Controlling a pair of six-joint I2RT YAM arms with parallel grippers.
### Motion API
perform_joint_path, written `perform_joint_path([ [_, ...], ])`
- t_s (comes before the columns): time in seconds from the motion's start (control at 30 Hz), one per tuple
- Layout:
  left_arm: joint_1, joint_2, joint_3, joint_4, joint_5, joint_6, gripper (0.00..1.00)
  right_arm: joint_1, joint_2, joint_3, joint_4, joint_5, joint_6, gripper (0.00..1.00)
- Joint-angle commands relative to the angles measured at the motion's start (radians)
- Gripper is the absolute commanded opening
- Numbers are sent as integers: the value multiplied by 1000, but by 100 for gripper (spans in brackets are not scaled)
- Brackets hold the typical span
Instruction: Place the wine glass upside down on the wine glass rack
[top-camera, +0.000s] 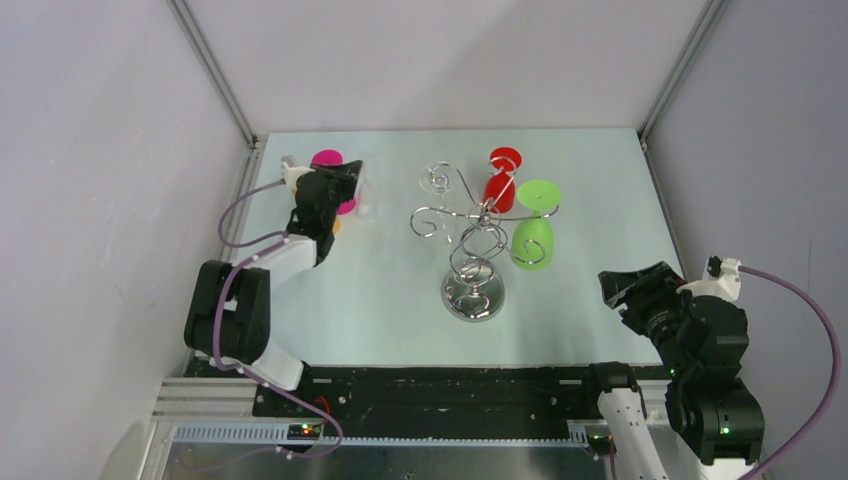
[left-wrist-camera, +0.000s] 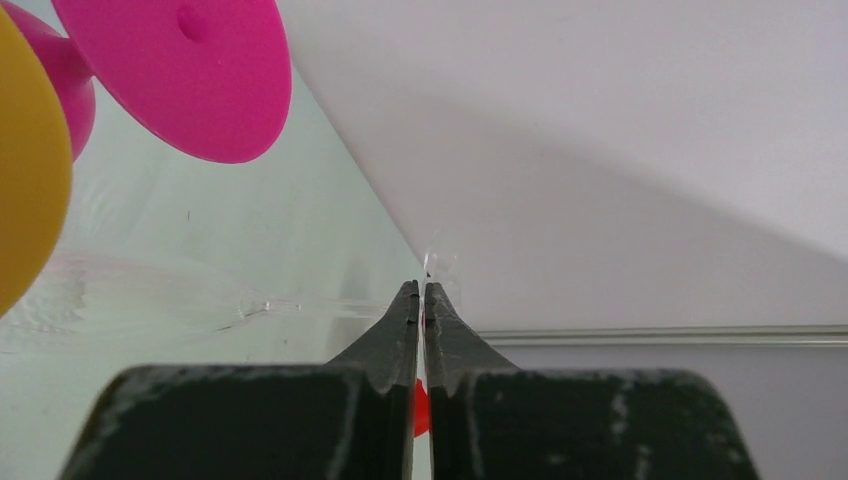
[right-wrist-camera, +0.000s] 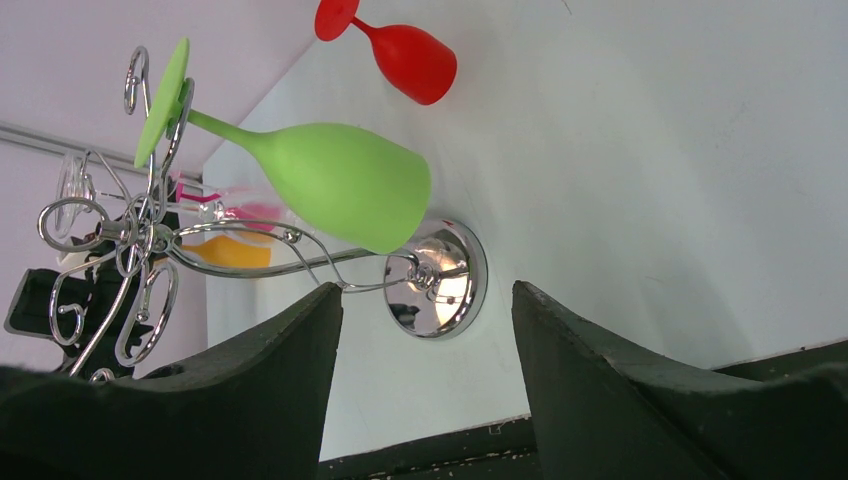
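A clear wine glass (left-wrist-camera: 130, 295) is held upside down at the back left of the table, its thin stem running toward my left gripper (left-wrist-camera: 422, 288). That gripper is shut on the edge of the glass's foot (left-wrist-camera: 441, 264). From above, the gripper (top-camera: 352, 185) and the clear glass (top-camera: 366, 195) sit beside a pink glass (top-camera: 328, 159). The chrome wine glass rack (top-camera: 475, 240) stands mid-table on its round mirrored base (top-camera: 473, 297). A red glass (top-camera: 499, 188) stands upside down on the table behind it, and a green glass (top-camera: 533, 240) hangs from it upside down. My right gripper (top-camera: 625, 285) hovers open at the near right.
A pink glass (left-wrist-camera: 180, 70) and a yellow glass (left-wrist-camera: 25, 170) stand close to the left gripper. The side wall and its frame rail (top-camera: 240, 190) are just to the left. In the right wrist view, the green glass (right-wrist-camera: 340, 185) and the rack base (right-wrist-camera: 440, 280) lie ahead of the fingers.
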Motion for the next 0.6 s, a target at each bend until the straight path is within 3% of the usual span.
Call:
perform_joint_path([
  [0.0, 6, 10, 44, 28, 12, -2, 1, 5, -12, 0, 15, 15, 7, 68],
  [0.57, 5, -67, 74, 67, 78, -36, 0, 18, -31, -6, 25, 45, 4, 68],
])
